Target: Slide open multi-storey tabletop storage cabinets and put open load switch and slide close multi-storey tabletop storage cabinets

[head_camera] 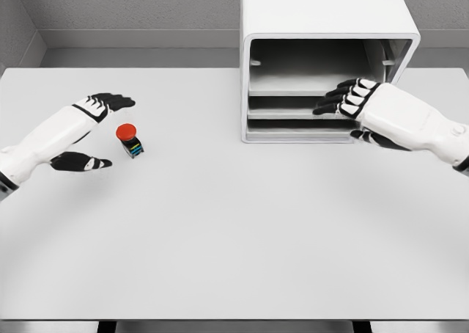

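1. In the head view, the load switch (130, 140), a small dark block with a red round button on top, stood upright on the white table (234, 238), at about 9 o'clock from the picture's centre.
2. The left hand (91, 131) lay at about 9 o'clock of the switch, fingers spread and holding nothing; the switch sat in the gap between its upper fingers and its thumb, just beside the hand and apart from it.
3. The white storage cabinet (322, 25) stood at about 1 o'clock from the centre, its front showing shelves or trays inside.
4. The right hand (355, 105) hung in front of the cabinet's middle levels, fingers loosely bent; whether they touched a shelf edge I cannot tell.
5. The switch lay well apart from the cabinet, at its 9 o'clock.
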